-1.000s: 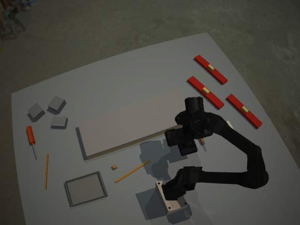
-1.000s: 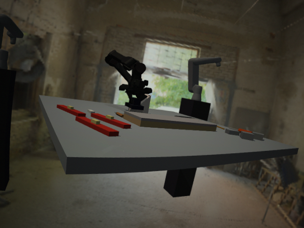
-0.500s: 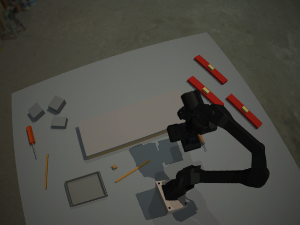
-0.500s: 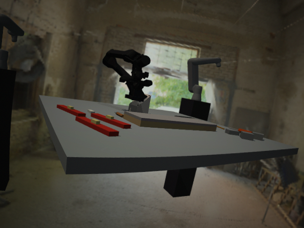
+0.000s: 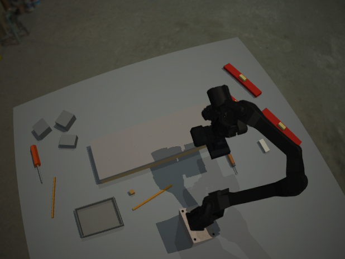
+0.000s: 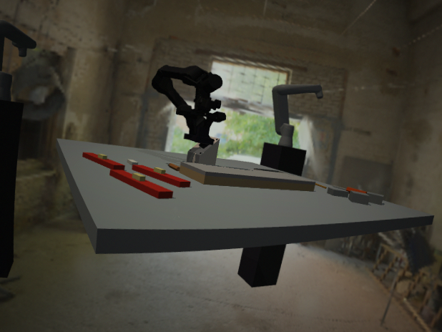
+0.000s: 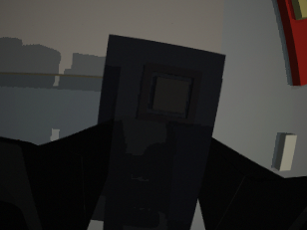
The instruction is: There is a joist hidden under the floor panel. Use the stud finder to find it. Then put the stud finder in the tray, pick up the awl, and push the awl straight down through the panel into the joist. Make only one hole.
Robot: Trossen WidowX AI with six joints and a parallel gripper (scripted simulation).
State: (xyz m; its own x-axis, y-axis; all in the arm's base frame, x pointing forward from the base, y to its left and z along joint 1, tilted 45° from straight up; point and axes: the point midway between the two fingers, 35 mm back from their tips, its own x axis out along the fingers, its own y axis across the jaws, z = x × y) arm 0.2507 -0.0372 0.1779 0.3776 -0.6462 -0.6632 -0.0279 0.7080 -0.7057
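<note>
My gripper [image 5: 216, 137] [image 7: 155, 130] is shut on the stud finder [image 5: 220, 150] [image 7: 171, 96], a dark block with a square display that looks dark. It is held above the table, at the panel's right end near its front edge. The pale floor panel [image 5: 120, 156] [image 6: 250, 172] lies flat, with a few tiny dark specks on top. The tool that looks like the awl [image 5: 231, 159] [image 6: 174, 167], with an orange-brown handle and thin metal shank, lies beside the panel, partly hidden by the stud finder in the top view. The grey tray [image 5: 97, 217] is empty at the front left.
Red levels [image 5: 242, 80] [image 5: 282, 126] [image 6: 161, 175] lie at the right. A white block [image 5: 263, 145] [image 7: 286, 151] is near them. An orange-red screwdriver [image 5: 35, 156], grey blocks [image 5: 65, 120], pencil-like sticks [image 5: 53, 196] [image 5: 152, 197] and a small wooden cube [image 5: 132, 192] lie left and in front.
</note>
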